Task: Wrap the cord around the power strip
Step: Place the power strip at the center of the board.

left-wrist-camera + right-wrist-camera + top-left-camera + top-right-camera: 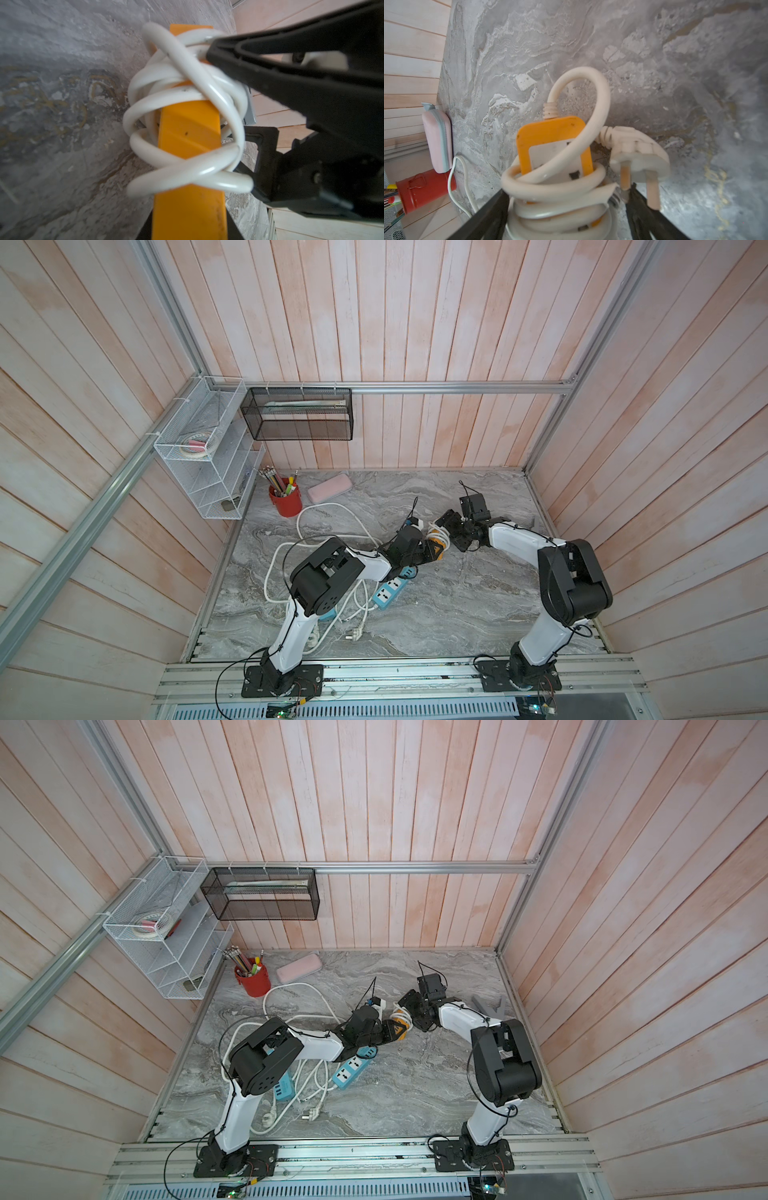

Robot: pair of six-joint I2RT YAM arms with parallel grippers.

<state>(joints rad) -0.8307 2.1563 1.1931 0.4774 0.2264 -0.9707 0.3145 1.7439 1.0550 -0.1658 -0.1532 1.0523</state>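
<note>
The left gripper (432, 551) is clenched on the strip (436, 537) at the middle of the table (457, 605) in both top views, its long axis running toward the right gripper (451, 533), whose jaws stand spread around the coiled cord (444, 532); the arms hide most of it. The left wrist view shows the strip (188, 133) reaching away through blurred loops, its near end cut off. The right wrist view shows its cord end pointing away, the plug (638, 158) just beside.

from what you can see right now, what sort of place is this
Probably a robot test cell dressed as a desk corner: plank walls, a marble-look tabletop with a red pencil cup, and a left arm and right arm bolted to the front rail.
</note>
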